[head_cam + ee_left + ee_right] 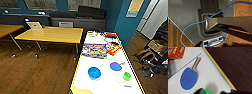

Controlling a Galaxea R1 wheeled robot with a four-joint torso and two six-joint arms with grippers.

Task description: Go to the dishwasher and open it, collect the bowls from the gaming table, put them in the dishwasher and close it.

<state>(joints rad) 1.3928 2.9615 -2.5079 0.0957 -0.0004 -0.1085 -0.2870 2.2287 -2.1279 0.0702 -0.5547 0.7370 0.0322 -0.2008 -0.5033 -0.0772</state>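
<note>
Blue bowl [94, 72] sits mid-width on the white gaming table [105, 86], green bowl [127, 75] close to the table's right edge beside a blue paddle [188, 78]. Both look light, stiff, slick plastic; best pinched over the rim. Cannot tell either claw's state.

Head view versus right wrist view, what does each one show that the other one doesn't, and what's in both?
Head view alone: the blue bowl, the yellow-topped tables, a colourful game box and the teal wall.

Right wrist view alone: the wooden handle of the blue paddle seen plainly, and a thin dark line on the tabletop.

Both: the white-topped gaming table with its yellow edge, the paddle, the green bowl, the red box and the wooden floor.
</note>
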